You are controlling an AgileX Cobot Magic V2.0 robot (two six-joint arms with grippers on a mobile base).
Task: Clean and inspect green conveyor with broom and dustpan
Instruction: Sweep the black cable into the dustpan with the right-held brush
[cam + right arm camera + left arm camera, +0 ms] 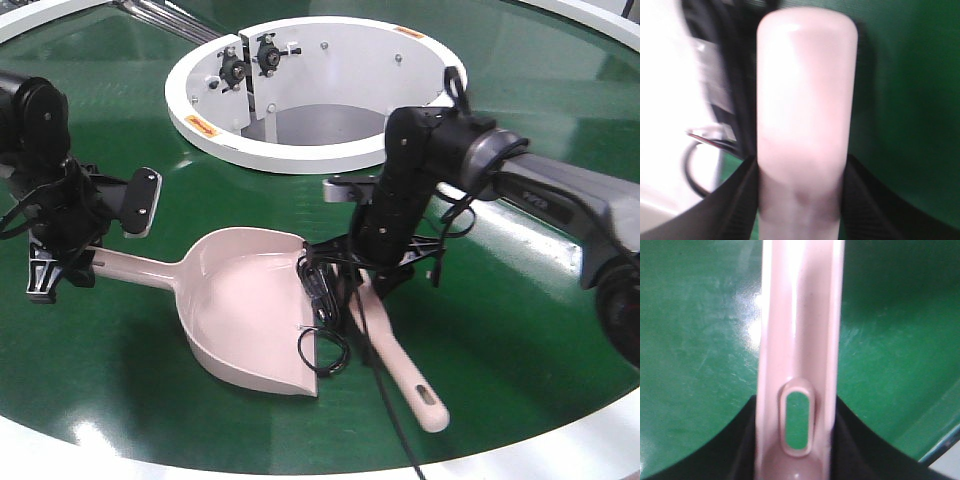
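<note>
- The dustpan (pixel 250 300) lay on the green belt (pixel 520 340), between the white ring (pixel 300 160) and the belt's outer rim. Its open front edge was turned toward the right arm's side.
- The left gripper (pixel 80 262) was pinching the dustpan's long handle near the slotted end. The left wrist view showed dark jaws pressed against both sides of the handle.
- The right gripper (pixel 368 288) was clamped on the broom (pixel 400 365), with its jaws tight on both flanks in the right wrist view. The broom's handle end pointed away from the ring, toward the outer rim.
- The bristle end was hidden behind that gripper and a coiled cable (pixel 325 348), so I could not tell whether it touched the belt.
- The step in hand looked like sweeping into the pan. Doing it well probably called for the pan's front edge to sit flat on the belt with no gap. The left arm would have braced the pan while the right drew short, light strokes straight across that edge.
- Gentle pressure was likely enough, since the glossy belt could have let the pan slide if shoved.
- The coiled cable lay right at the pan's mouth and was the thing being swept in.
- No dirt could be made out on the belt around the ring, so inspection would have needed a slow look.
</note>
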